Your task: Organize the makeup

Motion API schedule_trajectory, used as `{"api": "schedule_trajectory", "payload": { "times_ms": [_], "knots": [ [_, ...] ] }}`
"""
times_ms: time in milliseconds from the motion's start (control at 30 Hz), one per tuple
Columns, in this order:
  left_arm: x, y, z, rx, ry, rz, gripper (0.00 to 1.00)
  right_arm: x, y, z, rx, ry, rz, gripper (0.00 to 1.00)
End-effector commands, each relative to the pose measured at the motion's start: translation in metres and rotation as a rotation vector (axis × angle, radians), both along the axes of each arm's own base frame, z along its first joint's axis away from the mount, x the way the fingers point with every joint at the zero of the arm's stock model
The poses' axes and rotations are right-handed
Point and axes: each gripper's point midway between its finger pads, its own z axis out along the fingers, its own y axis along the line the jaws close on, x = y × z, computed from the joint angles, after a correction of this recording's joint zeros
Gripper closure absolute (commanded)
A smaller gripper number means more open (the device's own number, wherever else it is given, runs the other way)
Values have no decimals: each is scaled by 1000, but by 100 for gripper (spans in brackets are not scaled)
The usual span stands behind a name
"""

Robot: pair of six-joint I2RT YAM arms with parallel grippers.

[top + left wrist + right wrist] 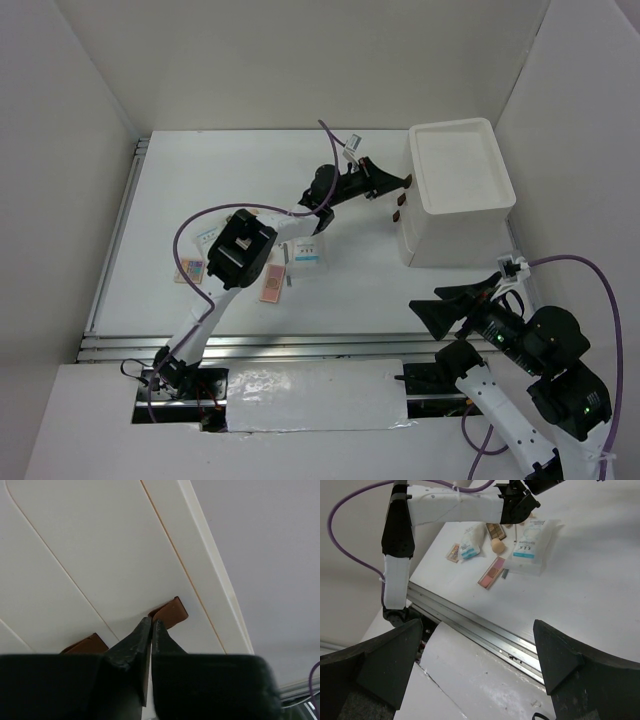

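Observation:
My left gripper (398, 182) reaches to the front of the big white drawer box (460, 170). In the left wrist view its fingertips (151, 623) are pinched together on the near end of a brown tab (171, 612) on a drawer front; a second brown tab (85, 642) sits to the left. The makeup lies on the table under the left arm: a white-and-blue packet (530, 542), a pink palette (492, 572), a beige sponge (497, 545), a brown palette (495, 529) and another packet (470, 545). My right gripper (477, 665) hangs open and empty over the table's near edge.
A metal rail (470, 625) runs along the table's near edge, with a white taped cover (310, 395) in front of it. White walls close in on three sides. The left arm's purple cable (200, 215) loops above the makeup.

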Motion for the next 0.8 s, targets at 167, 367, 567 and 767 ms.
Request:
{"api": "schedule_trajectory", "payload": {
  "times_ms": [167,367,567,767],
  "knots": [
    [-13,27,48,-55,-101,30,100,0,5,16,48,-52,22,0],
    [-15,70,56,-64,-105,80,100,1,4,18,49,-53,11,0],
    [-19,105,46,-14,-91,131,100,1,4,19,55,-54,9,0],
    [-25,125,41,37,-95,164,97,3,6,19,57,-51,14,0]
  ]
}}
